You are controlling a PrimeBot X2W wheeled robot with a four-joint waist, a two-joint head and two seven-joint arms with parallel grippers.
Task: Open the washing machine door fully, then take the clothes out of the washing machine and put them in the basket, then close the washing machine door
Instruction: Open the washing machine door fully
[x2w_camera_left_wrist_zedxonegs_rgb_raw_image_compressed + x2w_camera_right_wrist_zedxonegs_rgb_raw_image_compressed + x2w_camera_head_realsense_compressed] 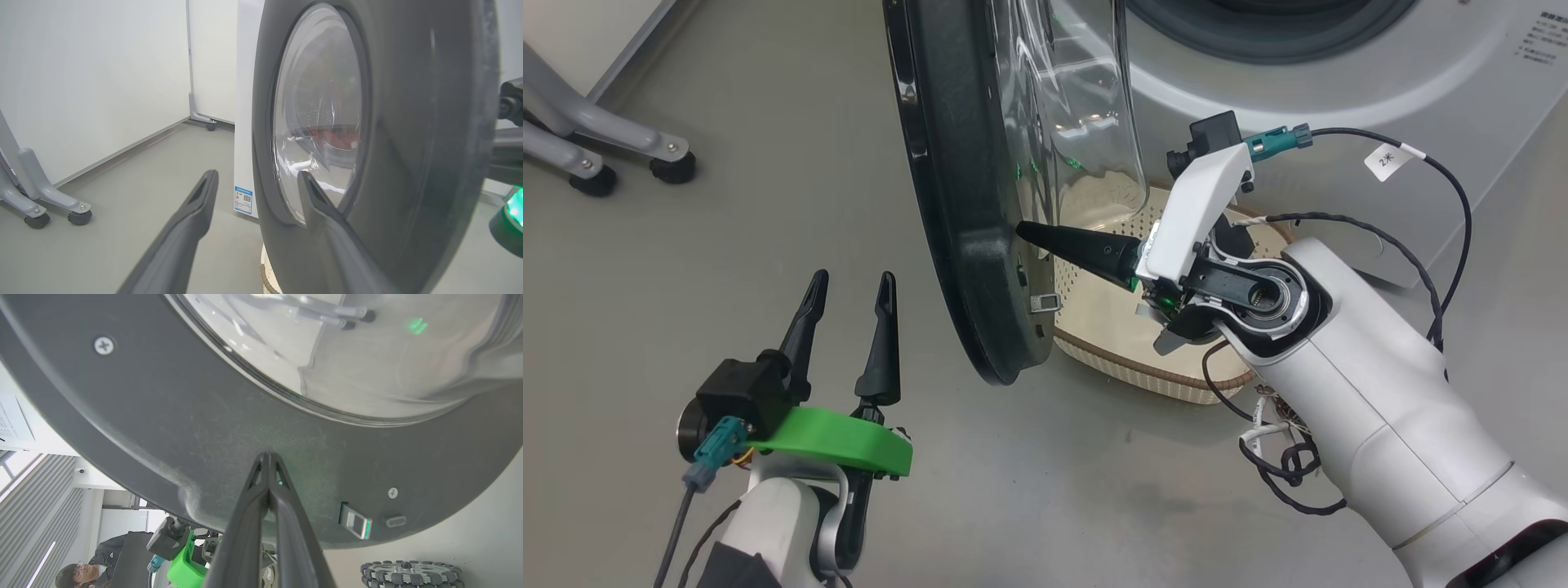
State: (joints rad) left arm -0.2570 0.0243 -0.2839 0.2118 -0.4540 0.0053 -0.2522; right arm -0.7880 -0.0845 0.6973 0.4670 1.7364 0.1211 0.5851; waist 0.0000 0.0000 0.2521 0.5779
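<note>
- Under the partly open washing machine door [956, 204], the basket [1143, 371] stands before the washing machine [1339, 90]; its bare cream bottom shows.
- Red clothes [333, 136] are seen through the door glass, low inside the machine.
- Right gripper [1023, 231]: its 2 fingers are pressed together, with the tips touching the door's inner rim.
- Left gripper [854, 278]: its fingers are apart and hold nothing, beside the door.

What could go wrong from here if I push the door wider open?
1. The right tool, shut, meets the smooth inner rim of the washing machine door with its tips alone, so it could skid off.
2. The open left tool hovers close to the door's outer face, probably in its swing path, and the two may collide.
3. The basket sits just under the door's lower edge, which might catch its rim.
</note>
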